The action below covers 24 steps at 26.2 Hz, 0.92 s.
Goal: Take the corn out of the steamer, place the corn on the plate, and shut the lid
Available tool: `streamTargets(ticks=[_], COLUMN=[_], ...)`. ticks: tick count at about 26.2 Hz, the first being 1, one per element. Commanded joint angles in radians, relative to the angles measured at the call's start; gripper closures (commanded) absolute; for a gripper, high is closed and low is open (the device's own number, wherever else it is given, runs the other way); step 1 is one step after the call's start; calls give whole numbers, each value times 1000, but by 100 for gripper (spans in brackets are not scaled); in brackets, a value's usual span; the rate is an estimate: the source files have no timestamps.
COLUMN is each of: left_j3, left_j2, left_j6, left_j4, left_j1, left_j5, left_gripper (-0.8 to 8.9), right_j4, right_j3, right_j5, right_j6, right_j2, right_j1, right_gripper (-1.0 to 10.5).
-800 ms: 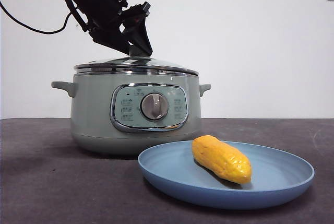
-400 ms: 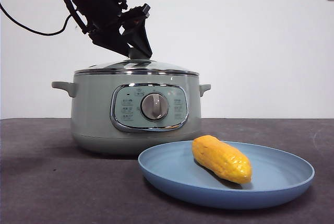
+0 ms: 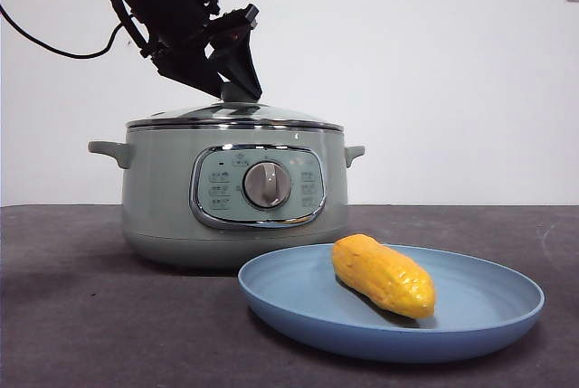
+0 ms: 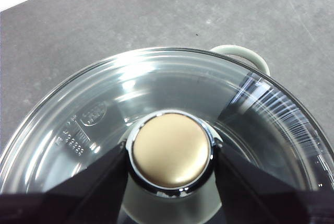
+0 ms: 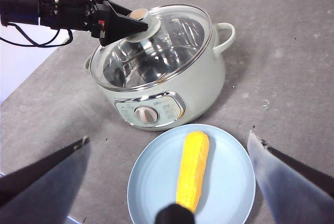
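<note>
The glass lid (image 3: 235, 115) lies level on the sage-green steamer (image 3: 163, 198), its chrome rim down on the pot's rim. My left gripper (image 3: 237, 89) reaches down from the upper left, and in the left wrist view its jaws press both sides of the lid's round knob (image 4: 171, 150). The yellow corn (image 3: 384, 276) lies on the light-blue plate (image 3: 488, 316) in front of the steamer. My right gripper (image 5: 167, 136) hangs high above the plate (image 5: 229, 182) and corn (image 5: 193, 169) with its jaws wide apart and nothing between them.
The steamer's side handles (image 3: 109, 150) stick out left and right. A black cable (image 3: 54, 44) trails from the left arm across the white back wall. Dark grey table (image 3: 72, 316) lies bare left of the plate.
The lid, slightly tilted and raised a second ago, has settled flat onto the steamer's rim. The left gripper stays at the knob. Corn and plate have not moved.
</note>
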Motion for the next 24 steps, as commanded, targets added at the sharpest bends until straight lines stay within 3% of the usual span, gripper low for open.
streamTargets(ticks=[1,14,24], left_j3=[-11,-11,-11], left_j2=[17,-98,-335], left_j6=[-28,-30,-57], left_j4=[-43,-132,-442], left_j1=[5,5,3], left_j5=[-7,-6,29], left_gripper=[373,373,376], right_j4=[-2,-51,-65], right_j3=[-1,-1,-1], right_j5=[-1,-1,-2], right_j6=[-8,-10,-35], right_j2=[-2,-2,-1], right_j1=[1,1,1], right_gripper=[441,442,442])
